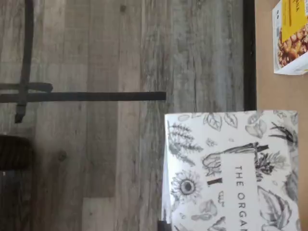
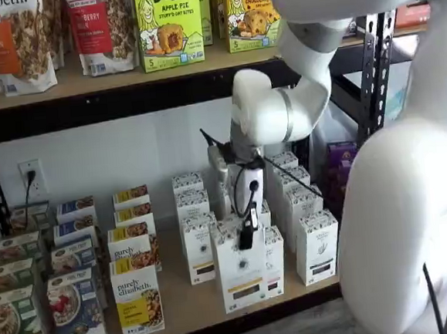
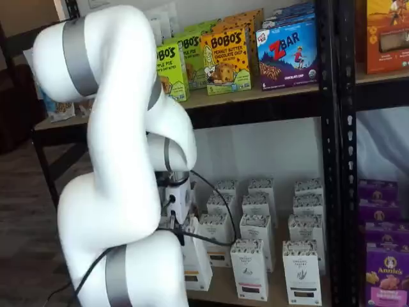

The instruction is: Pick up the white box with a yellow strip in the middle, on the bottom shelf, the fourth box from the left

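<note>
The white box (image 2: 240, 270) has a speckled top and a yellow strip low on its front. It hangs in my gripper out in front of its row, at the front edge of the bottom shelf (image 2: 190, 307). My gripper (image 2: 248, 231) reaches down onto its top, with a black finger on the box's front face, holding it. In the wrist view the box's leaf-patterned top (image 1: 231, 168) juts past the shelf's black rail (image 1: 249, 53) over the floor. In a shelf view the arm hides most of the box (image 3: 195, 263).
White cartons with black strips (image 2: 316, 245) stand behind and right of the box, and a row of them (image 2: 197, 246) stands to its left. "purely elizabeth" boxes (image 2: 137, 301) are further left. Purple boxes (image 3: 386, 268) are at the right. Bobo's boxes (image 2: 168, 24) sit on the shelf above.
</note>
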`<state>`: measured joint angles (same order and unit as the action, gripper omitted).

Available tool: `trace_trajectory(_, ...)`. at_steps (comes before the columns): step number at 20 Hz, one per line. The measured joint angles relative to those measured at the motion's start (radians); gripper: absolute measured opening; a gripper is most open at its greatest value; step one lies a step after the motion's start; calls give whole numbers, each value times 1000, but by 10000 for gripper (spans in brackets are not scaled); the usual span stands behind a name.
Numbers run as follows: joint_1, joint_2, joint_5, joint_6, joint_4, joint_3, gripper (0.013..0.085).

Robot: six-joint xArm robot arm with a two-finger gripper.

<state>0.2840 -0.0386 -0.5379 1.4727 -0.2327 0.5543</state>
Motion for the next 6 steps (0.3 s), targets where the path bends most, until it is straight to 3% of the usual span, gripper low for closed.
trace_trajectory(6,-13,-98,-95,2,0,-18,490)
